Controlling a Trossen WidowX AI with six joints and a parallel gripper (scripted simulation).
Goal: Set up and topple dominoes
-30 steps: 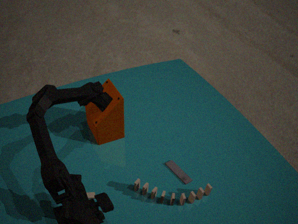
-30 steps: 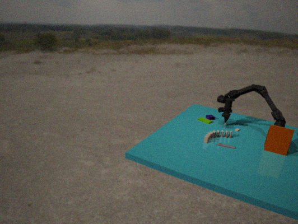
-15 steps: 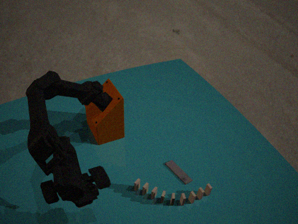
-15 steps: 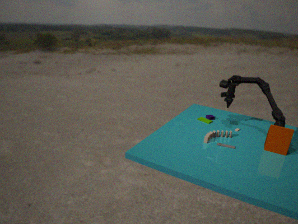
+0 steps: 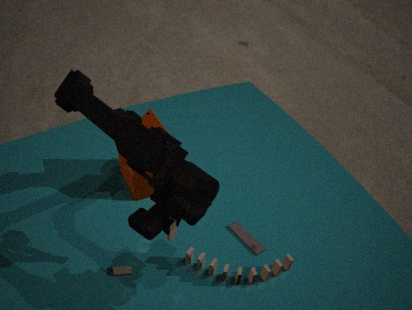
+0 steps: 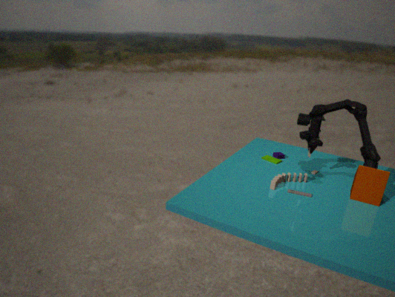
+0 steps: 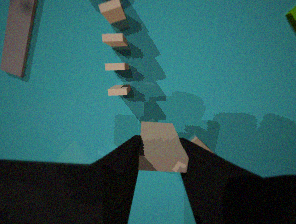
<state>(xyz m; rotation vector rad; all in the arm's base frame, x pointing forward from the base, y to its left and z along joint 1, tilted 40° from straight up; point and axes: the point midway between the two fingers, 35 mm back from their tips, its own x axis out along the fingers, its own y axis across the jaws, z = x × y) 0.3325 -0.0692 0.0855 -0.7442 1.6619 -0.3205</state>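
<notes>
Wrist view shows the pincer (image 7: 161,150) clamped on a pale wooden domino (image 7: 161,150), one dark finger (image 7: 120,160) pressed to each side of it, the block jutting out past the fingertips above the teal surface (image 7: 240,75). Ahead of the pincer, the standing row of dominoes (image 7: 116,52) runs away in a line, its nearest piece a short way beyond the held block and not touching it. Off to the upper left of the pincer lies a flat grey strip (image 7: 19,37).

From the top camera, the pincer (image 5: 170,229) hangs above the surface with the domino (image 5: 172,230) pointing downward, lifted off the teal. The curved row (image 5: 238,267) of nine upright pieces stands beyond and to one side of the pincer, its near end piece (image 5: 189,255) close to the held block but apart from it. Another domino (image 5: 121,270) lies flat on the surface on the pincer's other side, well apart from the row. The grey strip (image 5: 247,238) lies just behind the row. An orange block (image 5: 137,182) stands behind the arm.

In the exterior camera, a green slab (image 6: 272,160) and a purple block (image 6: 278,154) sit beyond the pincer (image 6: 309,151).
</notes>
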